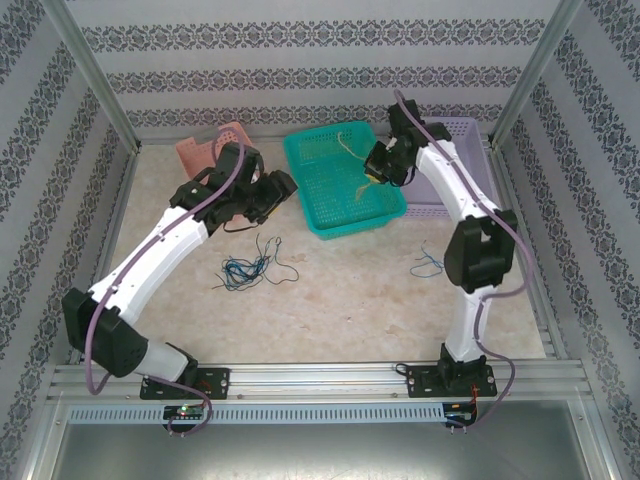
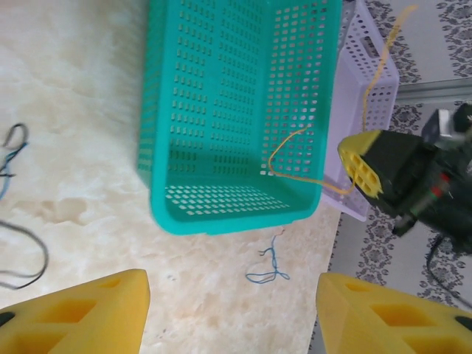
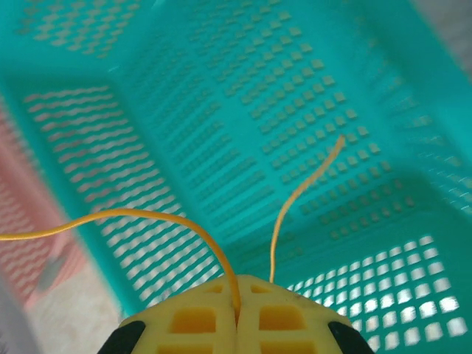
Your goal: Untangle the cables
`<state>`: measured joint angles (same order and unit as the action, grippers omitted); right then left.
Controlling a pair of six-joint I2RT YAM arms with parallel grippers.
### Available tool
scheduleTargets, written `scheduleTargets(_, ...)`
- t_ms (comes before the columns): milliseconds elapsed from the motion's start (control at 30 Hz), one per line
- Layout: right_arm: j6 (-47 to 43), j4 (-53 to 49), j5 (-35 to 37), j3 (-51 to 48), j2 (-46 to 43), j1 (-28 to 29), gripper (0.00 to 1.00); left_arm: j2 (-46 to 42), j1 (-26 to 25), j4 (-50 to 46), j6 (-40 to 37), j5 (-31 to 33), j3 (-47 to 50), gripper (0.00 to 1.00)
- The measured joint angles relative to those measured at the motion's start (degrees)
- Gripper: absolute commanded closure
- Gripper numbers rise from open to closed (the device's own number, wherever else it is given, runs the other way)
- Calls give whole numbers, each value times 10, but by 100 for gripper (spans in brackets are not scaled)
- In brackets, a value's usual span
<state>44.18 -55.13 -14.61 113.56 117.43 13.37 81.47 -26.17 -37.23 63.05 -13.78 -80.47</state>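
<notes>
I see the yellow cable (image 3: 158,214) pinched mid-length in my closed right gripper (image 3: 237,291), both ends curling free above the teal basket (image 1: 300,185). A loose knot of blue, black and green cables (image 1: 246,268) lies on the worktop (image 1: 340,300) near the basket's left front corner. One small blue cable (image 1: 428,265) lies well apart to the right.

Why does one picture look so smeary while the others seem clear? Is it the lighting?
Right wrist view: the basket is blurred, while the right claw pinching the yellow wire looks sharper. Left wrist view: basket sharp, light even. Top view: soft light, faint shadows, wires hair-thin.
</notes>
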Motion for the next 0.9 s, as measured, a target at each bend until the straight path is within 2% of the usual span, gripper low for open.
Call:
scheduleTargets(67, 18, -20, 34, 38, 35, 6, 100, -22, 0, -13, 0, 10, 21, 38)
scheduleTargets(100, 28, -31, 49, 58, 51, 10, 92, -28, 0, -19, 0, 14, 27, 38)
scheduleTargets(133, 39, -46, 59, 86, 69, 16, 76, -33, 0, -23, 0, 18, 33, 38)
scheduleTargets(167, 53, -55, 67, 116, 90, 21, 65, -39, 0, -28, 0, 21, 39, 38)
scheduleTargets(233, 74, -64, 70, 180, 134, 32, 50, -45, 0, -39, 1, 27, 45, 37)
scheduleTargets(300, 90, -70, 69, 238, 175, 39, 40, -49, 0, -48, 0, 32, 45, 37)
scheduleTargets(400, 96, -81, 72, 285, 201, 48, 35, -54, 0, -57, 0, 37, 45, 36)
scheduleTargets(500, 92, -92, 84, 285, 181, 48, 37, -57, 0, -63, 0, 40, 45, 36)
scheduleTargets(600, 78, -76, 108, 169, 84, 40, 39, -59, 0, -72, -5, 47, 45, 36)
scheduleTargets(733, 67, -20, 144, -90, -139, 15, 42, -61, 0, -78, -17, 49, 48, 36)
scheduleTargets(800, 66, -3, 160, -210, -252, -12, 44, -63, 0, -78, -24, 44, 57, 36)
scheduleTargets(900, 62, 13, 174, -346, -364, -74, 47, -66, 0, -72, -33, 23, 84, 39)
